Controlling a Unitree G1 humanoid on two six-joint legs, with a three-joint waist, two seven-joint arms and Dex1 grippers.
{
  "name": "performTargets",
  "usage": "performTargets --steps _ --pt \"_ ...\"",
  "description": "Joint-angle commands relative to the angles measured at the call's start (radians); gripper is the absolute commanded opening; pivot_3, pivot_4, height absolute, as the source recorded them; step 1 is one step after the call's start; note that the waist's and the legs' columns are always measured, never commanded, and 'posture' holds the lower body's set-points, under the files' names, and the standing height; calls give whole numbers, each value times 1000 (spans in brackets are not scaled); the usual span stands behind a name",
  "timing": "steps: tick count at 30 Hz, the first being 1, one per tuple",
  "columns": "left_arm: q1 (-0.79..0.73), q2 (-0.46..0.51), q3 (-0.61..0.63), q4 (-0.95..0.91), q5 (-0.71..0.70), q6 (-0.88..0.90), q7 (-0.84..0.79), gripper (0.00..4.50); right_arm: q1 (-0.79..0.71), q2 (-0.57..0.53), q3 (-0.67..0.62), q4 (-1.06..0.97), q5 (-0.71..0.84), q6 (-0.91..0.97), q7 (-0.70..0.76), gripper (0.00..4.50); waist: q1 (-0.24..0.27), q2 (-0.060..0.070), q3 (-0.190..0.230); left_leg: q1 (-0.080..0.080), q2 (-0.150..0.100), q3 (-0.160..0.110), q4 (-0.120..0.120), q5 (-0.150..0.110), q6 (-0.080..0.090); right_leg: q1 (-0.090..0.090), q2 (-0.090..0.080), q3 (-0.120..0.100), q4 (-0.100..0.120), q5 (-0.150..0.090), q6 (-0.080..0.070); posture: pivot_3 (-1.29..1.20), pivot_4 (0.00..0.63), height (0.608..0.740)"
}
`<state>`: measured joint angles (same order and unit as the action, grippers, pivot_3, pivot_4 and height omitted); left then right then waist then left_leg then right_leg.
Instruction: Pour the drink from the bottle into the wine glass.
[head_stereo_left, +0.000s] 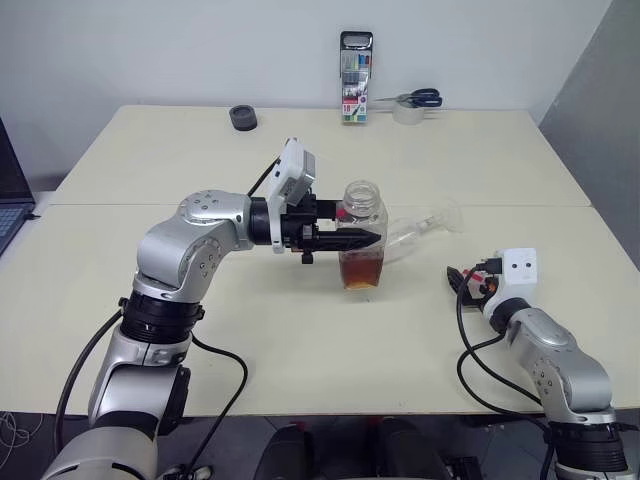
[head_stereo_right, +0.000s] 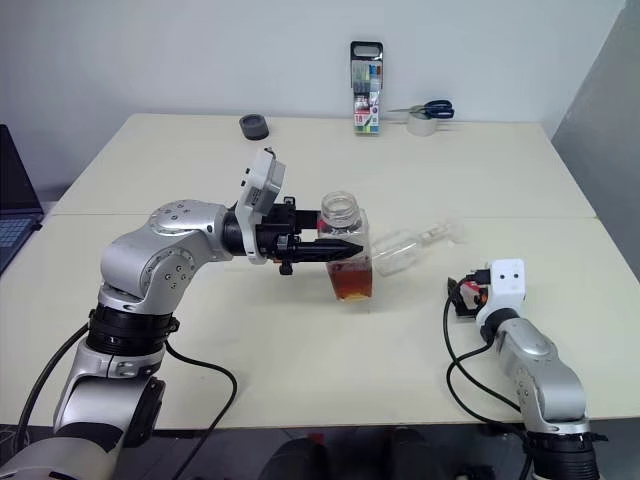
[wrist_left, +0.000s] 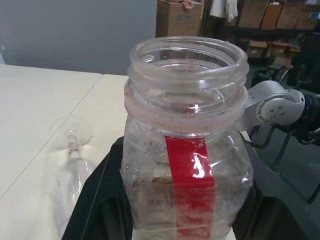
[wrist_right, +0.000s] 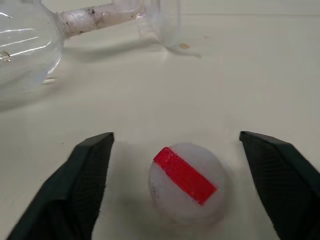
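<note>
Bottle (head_stereo_left: 361, 240) clamped in left claw (head_stereo_left: 372, 238); right claw (wrist_right: 175, 185) spread wide.

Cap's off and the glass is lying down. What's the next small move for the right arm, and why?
Probably move the right pincer off the cap, which lies on the table between its open fingers, and over to the wine glass to stand it up. The glass lies on its side behind the open bottle, which the left pincer holds upright, so pouring now would likely spill the drink.

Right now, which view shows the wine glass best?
The right eye view: the wine glass lies on its side behind the bottle, seen almost whole. The wrist views show parts: bowl, stem and foot.
</note>
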<state>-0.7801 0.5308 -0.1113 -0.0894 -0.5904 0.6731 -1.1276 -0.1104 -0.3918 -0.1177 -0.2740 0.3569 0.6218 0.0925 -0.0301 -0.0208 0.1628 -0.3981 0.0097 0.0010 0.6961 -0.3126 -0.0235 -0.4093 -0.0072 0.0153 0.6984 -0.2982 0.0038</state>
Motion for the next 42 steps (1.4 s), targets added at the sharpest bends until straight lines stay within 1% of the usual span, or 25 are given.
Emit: performTargets --steps 1,4,7,9,11,12,13,15,17,19,21,24,27,30,32,34,37,42 --pt "-17 2 23 -42 -15 -13 0 2065 -22 -7 -15 -87 4 7 28 4424 0 0 0 0 0 0 0 0 0 0 0 0 0 0 0 0 150 740" --pt "-18 4 25 -39 -10 -17 4 2065 -41 -56 -20 -171 40 44 103 4424 0 0 0 0 0 0 0 0 0 0 0 0 0 0 0 0 150 740" --pt "-29 4 40 -24 -2 -21 27 2065 -59 -152 -51 -268 117 81 230 4424 1 0 0 0 0 0 0 0 1 0 0 0 0 0 0 0 150 740" --pt "-25 2 52 -11 9 -30 53 2065 -64 -223 -102 -348 226 117 327 4424 2 0 0 0 0 -1 0 -2 3 0 0 -1 -1 0 0 0 150 740" --pt "-18 2 57 -7 17 -38 72 2065 -67 -261 -145 -394 320 153 376 4424 2 0 0 0 0 -1 0 -2 3 0 0 -1 -1 0 0 0 150 740" --pt "-11 -3 67 -10 25 -40 101 2065 -81 -295 -181 -425 402 187 403 4424 1 0 0 0 0 -2 0 -2 3 1 0 -1 -1 0 0 0 150 740" --pt "-8 -7 74 -11 30 -41 121 2065 -93 -319 -204 -445 460 213 418 4424 1 0 0 0 0 -2 0 -2 3 1 0 -2 -1 0 0 0 150 740" --pt "-7 -19 87 2 85 -65 217 2065 -140 -364 -237 -464 601 276 418 4424 1 0 0 0 0 -2 1 -2 4 1 0 -2 -1 0 0 0 150 740" --pt "-7 -27 93 21 133 -88 292 2065 -191 -387 -233 -463 682 311 394 4424 1 0 0 1 0 -2 1 -2 4 2 0 -1 0 0 0 0 150 740" --pt "-5 -32 101 36 202 -117 391 2065 -291 -366 -190 -444 736 327 337 4424 -2 0 0 1 0 -3 1 -2 4 2 0 -2 0 0 0 0 150 740" --pt "-9 -60 128 55 278 -114 558 2065 -399 -328 -132 -420 758 334 286 4424 -3 0 0 1 0 -2 1 -2 4 2 0 -1 0 0 0 0 150 740" --pt "36 -119 165 33 375 -115 774 2065 -494 -286 -75 -385 754 336 247 4424 2 0 0 1 0 -3 1 -2 4 2 -1 -2 0 0 0 0 150 740" --pt "83 -161 189 -2 442 -104 912 2065 -536 -267 -49 -358 756 332 234 4424 5 -1 0 -1 0 -2 1 -2 3 2 -2 -3 -2 0 0 0 150 740" --pt "98 -196 241 -6 478 -95 1033 2065 -569 -262 -30 -341 756 328 240 4424 8 -1 0 -3 -1 -1 1 -1 2 0 -5 -3 -2 0 0 0 150 740" --pt "98 -204 260 3 495 -102 1074 2065 -582 -258 -20 -329 751 324 242 4424 12 -2 0 -3 -1 -1 1 -1 2 0 -5 -4 -2 0 0 0 150 740" --pt "102 -222 288 13 477 -102 1093 2065 -592 -256 -14 -319 748 323 246 4424 15 -2 0 -3 -1 -1 1 -1 3 0 -5 -4 -2 0 0 0 150 740" --pt "119 -232 310 26 466 -131 1092 2065 -610 -255 -5 -306 747 323 258 4424 19 -2 0 -3 -1 -1 1 -2 3 0 -5 -4 -2 0 0 0 150 740" --pt "129 -231 323 46 466 -118 1091 2065 -628 -255 5 -293 741 326 266 4424 19 -2 0 -3 -1 -1 1 -1 2 0 -5 -4 -1 0 0 0 150 740"
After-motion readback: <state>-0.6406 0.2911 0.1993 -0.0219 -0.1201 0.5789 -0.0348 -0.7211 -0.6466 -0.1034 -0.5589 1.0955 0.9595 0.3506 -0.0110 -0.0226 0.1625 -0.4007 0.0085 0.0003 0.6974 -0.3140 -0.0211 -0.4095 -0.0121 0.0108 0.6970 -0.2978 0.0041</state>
